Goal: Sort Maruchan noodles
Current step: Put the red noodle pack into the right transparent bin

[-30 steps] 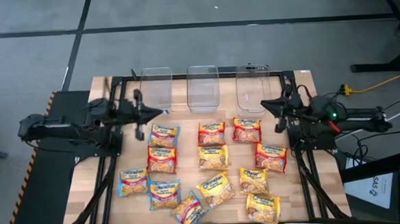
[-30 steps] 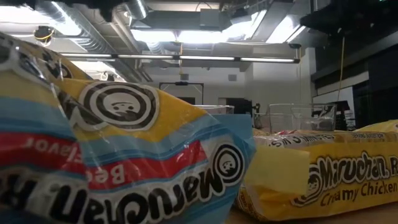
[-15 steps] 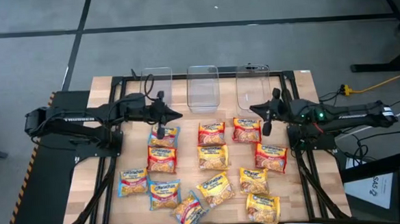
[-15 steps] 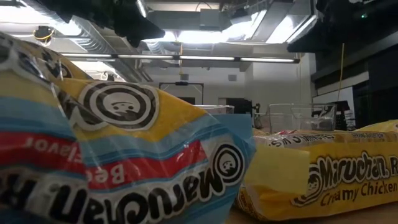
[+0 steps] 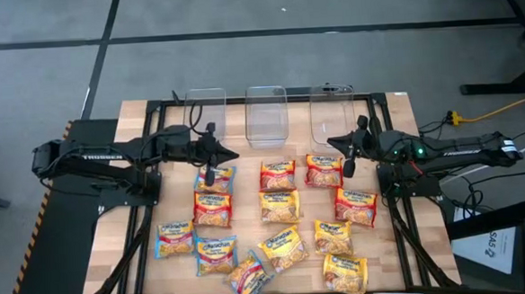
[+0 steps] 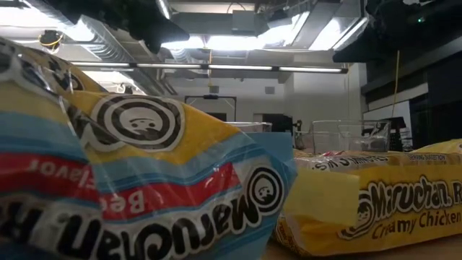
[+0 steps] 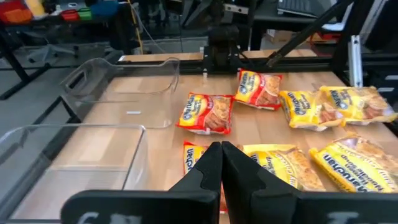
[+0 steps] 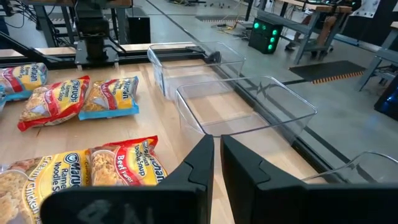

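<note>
Left gripper [image 5: 211,164], fingers pressed together and empty, hangs above the blue-trimmed square noodle packet [image 5: 215,178] at the far left of the packets spread over the wooden table [image 5: 140,221]. Right gripper [image 5: 348,154], narrowly parted and empty, hangs beside the red-trimmed packet [image 5: 323,171]. Beyond stand three clear plastic rectangular bins [image 5: 266,116].

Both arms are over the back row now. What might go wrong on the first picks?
1. Left gripper is shut above the blue packet; descending shut, it would only push it.
2. Right gripper hangs beside the red packet, its fingers barely apart.
3. Front packets overlap, so one grasp might drag two.
</note>
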